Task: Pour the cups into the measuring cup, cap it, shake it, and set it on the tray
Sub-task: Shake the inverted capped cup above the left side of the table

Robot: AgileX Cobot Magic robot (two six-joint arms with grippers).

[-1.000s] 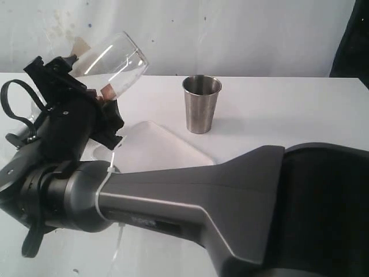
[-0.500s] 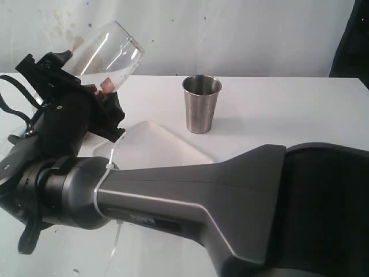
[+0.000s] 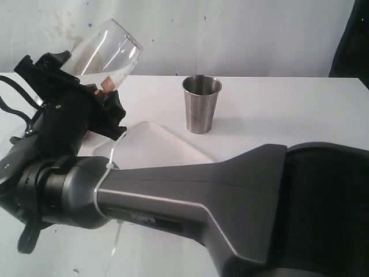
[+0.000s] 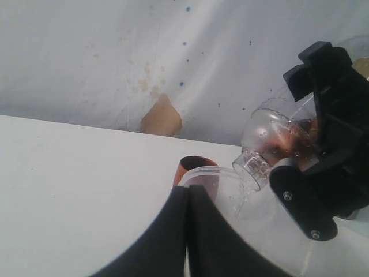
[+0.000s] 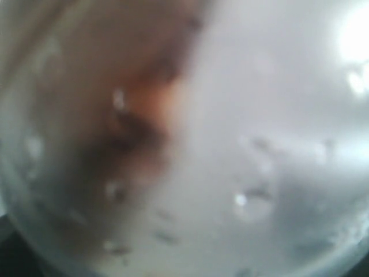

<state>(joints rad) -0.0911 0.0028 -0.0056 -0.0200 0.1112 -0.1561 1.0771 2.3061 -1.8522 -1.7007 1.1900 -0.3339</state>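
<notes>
right gripper (image 3: 101, 95) is clamped on the tilted measuring cup (image 3: 109, 55) at far left, with brown contents low by the jaws. i can't tell if it's capped. likely the shake: grip firmly, make short swings, stay above the tray (image 3: 155, 147). left gripper (image 4: 187, 196) is pinched together, empty.

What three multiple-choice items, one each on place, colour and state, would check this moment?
1. The steel tumbler stands: A on the tray; B on the table; C in a gripper.
2. The tray is: A white; B black; C red.
3. The measuring cup is: A upright on the table; B held tilted in the air; C lying on the tray.
Answers: B, its base rests on the table beyond the tray's edge; A, its bare surface is white; B, the right gripper clamps it slanted.
</notes>
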